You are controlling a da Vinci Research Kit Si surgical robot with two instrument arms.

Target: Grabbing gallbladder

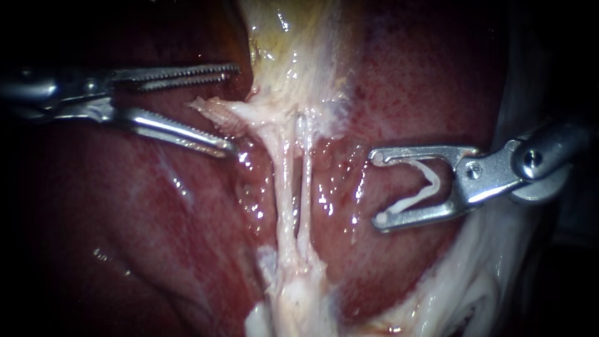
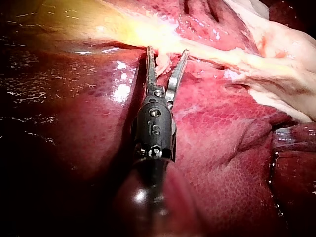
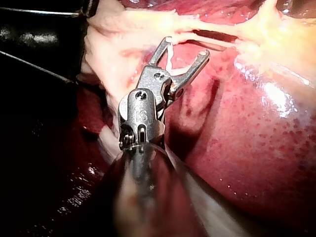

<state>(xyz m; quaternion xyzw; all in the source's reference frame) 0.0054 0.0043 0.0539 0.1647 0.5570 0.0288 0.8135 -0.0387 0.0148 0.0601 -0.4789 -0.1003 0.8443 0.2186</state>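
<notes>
Up close, the left tool (image 1: 234, 109) hangs with its toothed jaws spread wide and gripping nothing, a frayed tag of pale tissue (image 1: 209, 111) lying in the gap between them. The gallbladder (image 1: 293, 43), pale yellow and wet, lies just ahead of that tool's tips and a little to one side. In the left wrist view the tag sits close to one jaw, though whether they touch cannot be made out. Two pale tubes (image 1: 284, 181) run side by side from the gallbladder's narrow end, between the two tools, across the dark red liver (image 1: 156, 237). Opposite, the right tool (image 1: 377, 187) stands well apart from the gallbladder, its jaws held apart around a white clip (image 1: 429, 187) whose two legs rest against them.
</notes>
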